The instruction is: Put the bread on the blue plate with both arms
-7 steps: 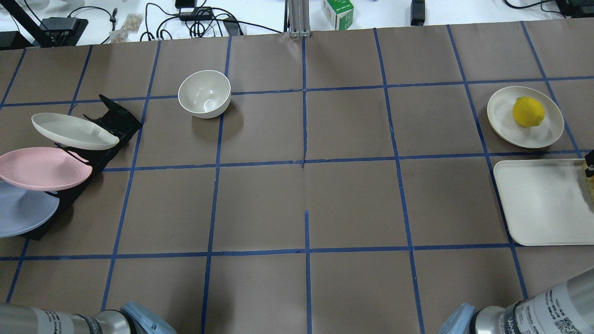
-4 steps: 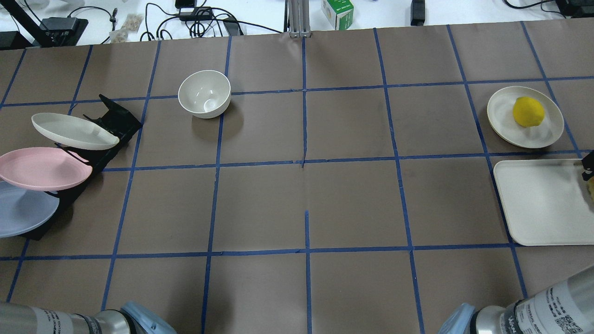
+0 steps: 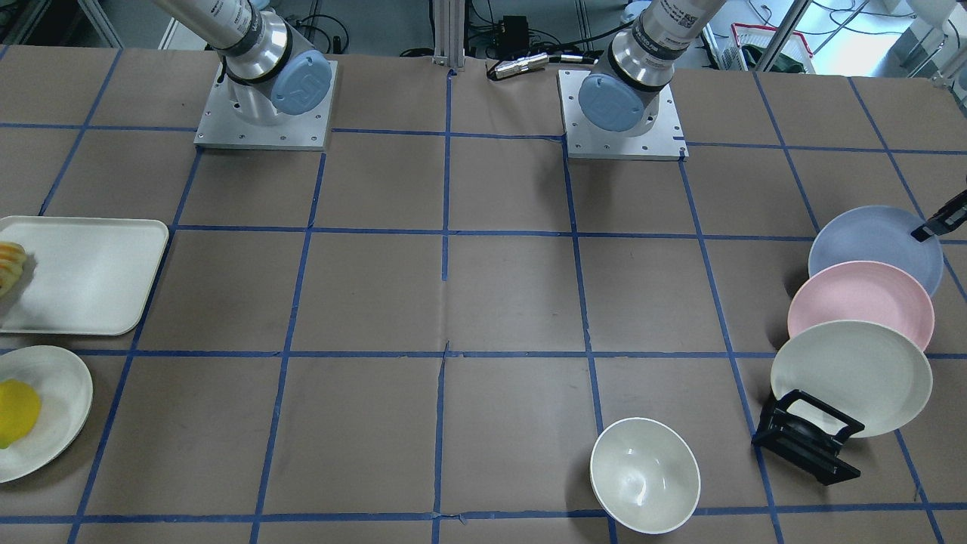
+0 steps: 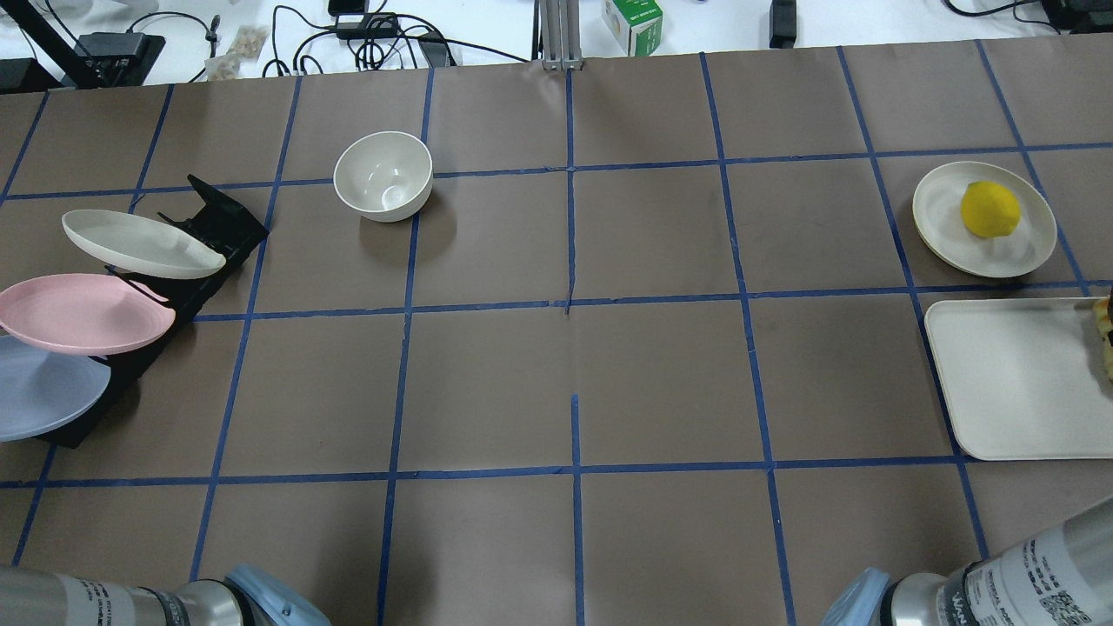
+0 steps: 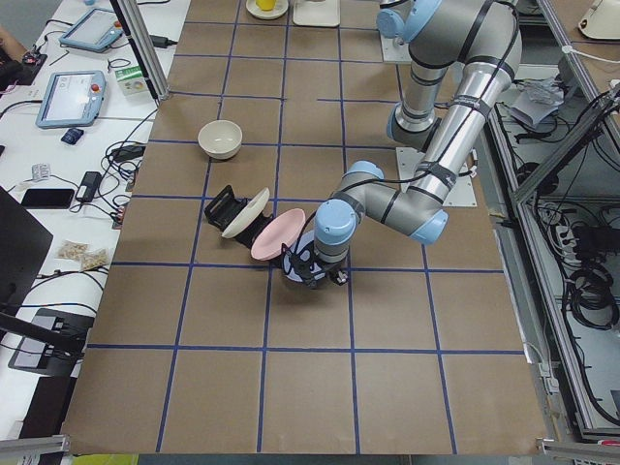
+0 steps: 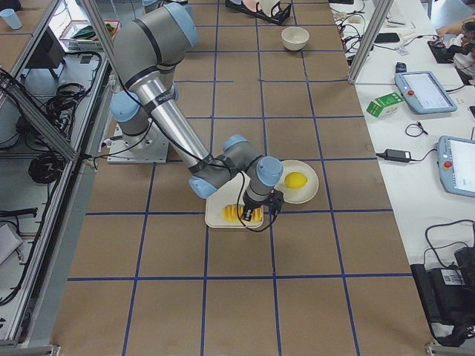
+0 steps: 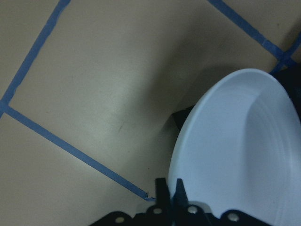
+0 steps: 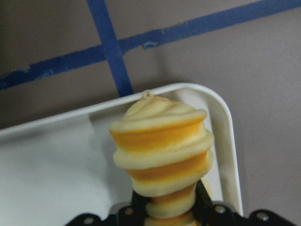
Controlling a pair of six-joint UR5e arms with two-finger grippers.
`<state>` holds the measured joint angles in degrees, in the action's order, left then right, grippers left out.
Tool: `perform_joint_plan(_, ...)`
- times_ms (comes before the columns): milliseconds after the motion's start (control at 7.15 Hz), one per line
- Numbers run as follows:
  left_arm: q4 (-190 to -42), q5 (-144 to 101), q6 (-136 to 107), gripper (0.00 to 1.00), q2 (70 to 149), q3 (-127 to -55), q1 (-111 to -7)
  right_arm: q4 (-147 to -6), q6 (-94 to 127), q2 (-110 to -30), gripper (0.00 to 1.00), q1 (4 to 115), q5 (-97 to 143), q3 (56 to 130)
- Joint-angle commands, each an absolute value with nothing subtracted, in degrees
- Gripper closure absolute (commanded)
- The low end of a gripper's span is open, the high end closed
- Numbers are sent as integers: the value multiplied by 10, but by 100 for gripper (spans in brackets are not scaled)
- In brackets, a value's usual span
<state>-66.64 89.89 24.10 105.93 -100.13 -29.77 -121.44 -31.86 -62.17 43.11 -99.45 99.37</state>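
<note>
The blue plate [image 3: 869, 242] leans in a black rack [image 3: 808, 446] at the table's left end, beside a pink plate [image 3: 861, 302] and a cream plate [image 3: 850, 374]. It also shows in the overhead view [image 4: 43, 391]. My left gripper [image 7: 170, 195] is shut on the rim of the blue plate [image 7: 235, 155]. My right gripper [image 8: 169, 207] is closing around the bread [image 8: 162, 155] over the corner of a cream tray [image 8: 56, 160]. The bread [image 4: 1106, 335] peeks in at the overhead view's right edge; both grippers are out of that view.
A cream bowl [image 4: 383, 174] stands at the back left of the middle. A yellow lemon [image 4: 989, 209] lies on a cream plate [image 4: 939, 209] behind the tray [image 4: 1009, 382]. The rack [image 4: 217, 226] stands at the left edge.
The black tip of my right gripper has slid out of the overhead view's right edge; only the bread's end shows now. The blue and pink plates have shifted slightly in the rack.
</note>
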Motion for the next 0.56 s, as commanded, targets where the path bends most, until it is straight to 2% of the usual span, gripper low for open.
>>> perform_joint_plan(0, -668, 900, 243, 100, 1048, -997, -294, -1185, -316, -635, 100, 439, -994, 964)
perform_joint_plan(419, -750, 953, 254, 100, 1034, -914, -278, -1024, -275, -703, 100, 507, -993, 903)
